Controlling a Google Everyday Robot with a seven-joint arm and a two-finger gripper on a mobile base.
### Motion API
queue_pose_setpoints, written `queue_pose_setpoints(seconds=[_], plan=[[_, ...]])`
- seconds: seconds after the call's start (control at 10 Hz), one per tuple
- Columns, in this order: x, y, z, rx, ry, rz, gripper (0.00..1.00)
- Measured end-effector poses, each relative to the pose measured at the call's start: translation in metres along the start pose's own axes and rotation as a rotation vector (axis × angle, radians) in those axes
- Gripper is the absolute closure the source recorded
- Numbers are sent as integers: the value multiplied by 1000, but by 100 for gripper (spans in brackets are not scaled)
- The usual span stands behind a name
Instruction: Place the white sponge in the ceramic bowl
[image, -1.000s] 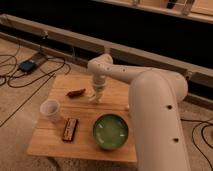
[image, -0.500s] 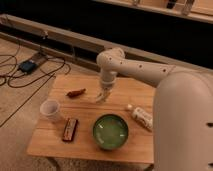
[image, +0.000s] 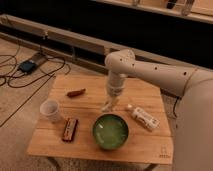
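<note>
The white sponge shows as a small cream block at the tip of my gripper, which points down over the middle of the wooden table and is shut on it. I cannot tell how high the sponge is above the tabletop, if at all. The ceramic bowl, glossy green with a darker rim, stands empty just in front of the gripper, near the table's front edge. My arm reaches in from the right.
A white cup stands at the left. In front of it lies a dark red bar. A small brown object lies at the back left, and a white printed packet lies right of the bowl. Cables trail on the floor at the left.
The gripper has moved to the right and nearer to the bowl with the sponge in it. The arm has swung aside, uncovering the packet.
</note>
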Motion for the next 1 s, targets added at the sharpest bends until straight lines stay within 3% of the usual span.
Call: queue_pose_setpoints(seconds=[0.2,0.4,0.9,1.0], plan=[[-2,24,6,-35,-28,13,93],[0,38,12,-56,-42,29,77],[6,55,34,-94,-64,59,24],[6,56,35,-97,-66,59,21]])
